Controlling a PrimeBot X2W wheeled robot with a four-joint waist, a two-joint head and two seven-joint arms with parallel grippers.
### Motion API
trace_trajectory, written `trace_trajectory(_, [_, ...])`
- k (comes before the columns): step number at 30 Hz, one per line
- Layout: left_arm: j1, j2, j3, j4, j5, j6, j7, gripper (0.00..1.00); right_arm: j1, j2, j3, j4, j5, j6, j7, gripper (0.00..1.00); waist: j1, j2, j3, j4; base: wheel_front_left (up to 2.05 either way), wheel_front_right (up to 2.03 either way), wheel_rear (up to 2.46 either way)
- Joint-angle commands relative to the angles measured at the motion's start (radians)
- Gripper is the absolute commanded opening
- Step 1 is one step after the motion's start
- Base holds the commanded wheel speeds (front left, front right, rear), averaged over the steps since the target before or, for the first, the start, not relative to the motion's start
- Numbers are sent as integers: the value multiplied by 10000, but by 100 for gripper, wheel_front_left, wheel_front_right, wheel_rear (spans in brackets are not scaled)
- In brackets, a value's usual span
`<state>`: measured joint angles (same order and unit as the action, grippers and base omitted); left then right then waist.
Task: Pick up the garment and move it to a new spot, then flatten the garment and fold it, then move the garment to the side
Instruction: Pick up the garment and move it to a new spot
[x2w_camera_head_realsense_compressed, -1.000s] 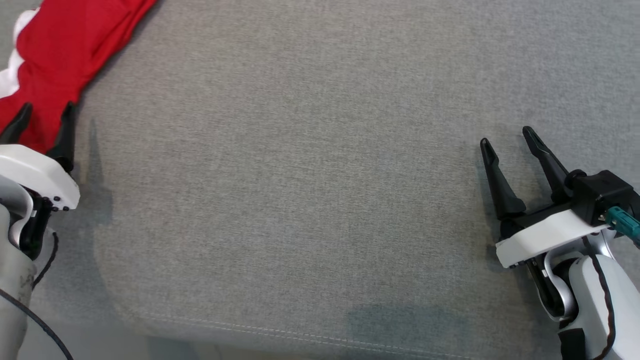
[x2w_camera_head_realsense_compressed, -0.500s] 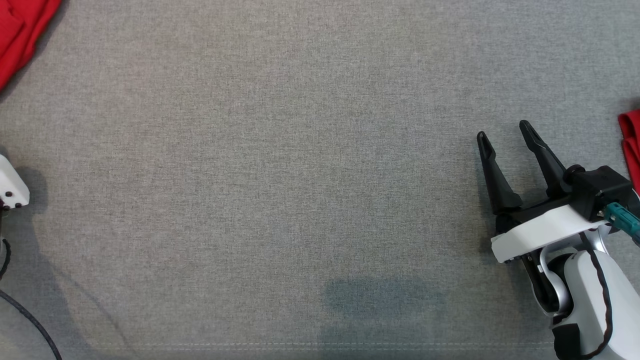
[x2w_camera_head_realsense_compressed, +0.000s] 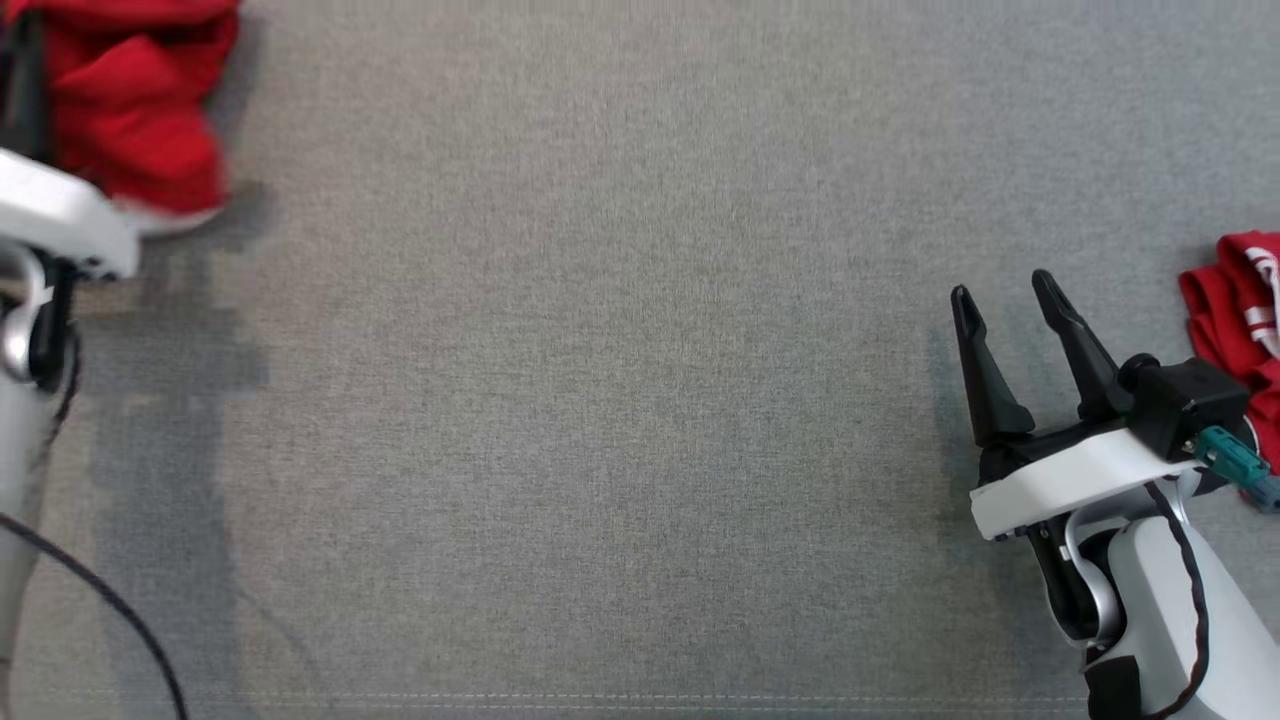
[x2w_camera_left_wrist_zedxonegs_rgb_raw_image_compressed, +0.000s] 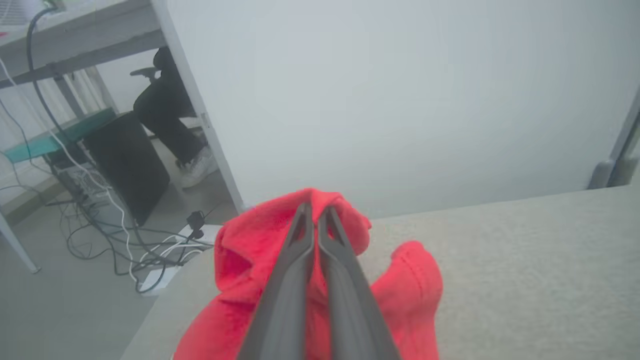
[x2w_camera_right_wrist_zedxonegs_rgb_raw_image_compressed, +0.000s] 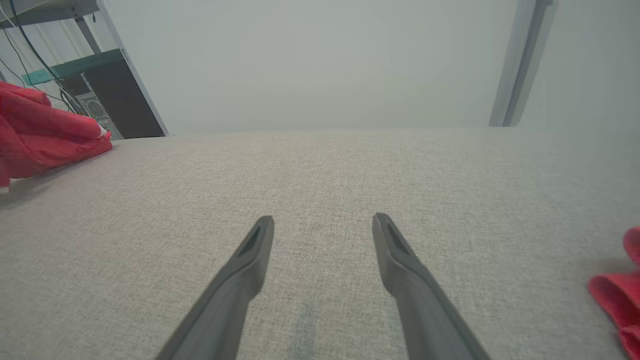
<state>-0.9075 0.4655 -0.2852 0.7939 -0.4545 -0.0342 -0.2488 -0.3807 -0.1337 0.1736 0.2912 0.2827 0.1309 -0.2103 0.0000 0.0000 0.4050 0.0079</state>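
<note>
The red garment (x2w_camera_head_realsense_compressed: 130, 110) hangs bunched at the far left of the grey cushioned surface (x2w_camera_head_realsense_compressed: 600, 400). My left gripper (x2w_camera_left_wrist_zedxonegs_rgb_raw_image_compressed: 314, 212) is shut on a fold of this garment (x2w_camera_left_wrist_zedxonegs_rgb_raw_image_compressed: 240, 255), whose cloth drapes around both fingers. In the head view one dark finger (x2w_camera_head_realsense_compressed: 22, 85) of it rises from the white wrist housing beside the cloth. The right wrist view shows the same garment (x2w_camera_right_wrist_zedxonegs_rgb_raw_image_compressed: 45, 135) raised at the left. My right gripper (x2w_camera_head_realsense_compressed: 1000, 290) rests low at the right, open, with nothing between its fingers (x2w_camera_right_wrist_zedxonegs_rgb_raw_image_compressed: 250, 250).
A second red cloth with white stripes (x2w_camera_head_realsense_compressed: 1235, 310) lies at the right edge, just beyond my right gripper. A stitched seam runs along the surface's near edge. Past the left end are cables, a dark computer tower (x2w_camera_left_wrist_zedxonegs_rgb_raw_image_compressed: 125, 165) and a seated person's legs.
My left gripper, open over the garment a second ago, has shut on it and raised it in a bunch. The head camera has shifted. The right gripper stays open.
</note>
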Motion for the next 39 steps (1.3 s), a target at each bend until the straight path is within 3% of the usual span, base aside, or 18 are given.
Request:
trace_trajectory(1, [-198,392,119,-776,214,-71,-117,0,165,56,158,-86,115,-2,-176,100,0,0,-382,35,0,0,0])
trace_trajectory(7, [318,-236,-184,-3310,-73,-227,100,0,285,135,99,218,249,-2,-335,100,0,0,-924,-85,0,0,0])
trace_trajectory(10, [970,-737,-552,-4887,-235,-116,418,0,374,199,89,378,333,-2,-402,100,0,0,-1178,-286,0,0,0])
trace_trajectory(14, [1788,-1405,-1132,-5933,-346,50,654,0,421,219,39,522,385,-2,-448,100,0,0,-1289,-556,0,0,0])
trace_trajectory(19, [2478,-2224,-1903,-5613,-442,-27,609,0,349,235,103,622,408,-2,-482,100,0,0,-1195,-949,0,0,0])
trace_trajectory(27, [2617,-3082,-2821,-3074,-197,-483,108,0,274,266,180,783,446,-2,-503,100,0,0,-1048,-1300,0,0,0])
trace_trajectory(28, [2619,-3156,-2903,-2713,-174,-542,60,7,272,270,181,808,454,-2,-505,100,0,0,-1049,-1314,0,0,0])
trace_trajectory(29, [2615,-3198,-3002,-2389,-93,-590,11,37,273,270,188,828,461,-2,-506,100,0,0,-1059,-1321,0,0,0])
trace_trajectory(30, [2630,-3265,-3019,-2133,-92,-630,-34,84,273,262,213,835,472,-2,-507,100,0,0,-1074,-1316,0,0,0])
trace_trajectory(31, [2655,-3319,-3014,-1943,-75,-656,-69,100,260,237,254,814,470,-2,-508,100,0,0,-1096,-1296,0,0,0])
trace_trajectory(34, [2770,-3413,-2684,-1907,-4,-619,-118,100,210,129,479,576,518,-2,-511,100,0,0,-1176,-1120,0,0,0])
trace_trajectory(39, [3401,-3376,-1639,-3133,356,-461,-126,100,162,-242,1583,-94,671,-2,-513,100,0,0,-1305,-619,0,0,0])
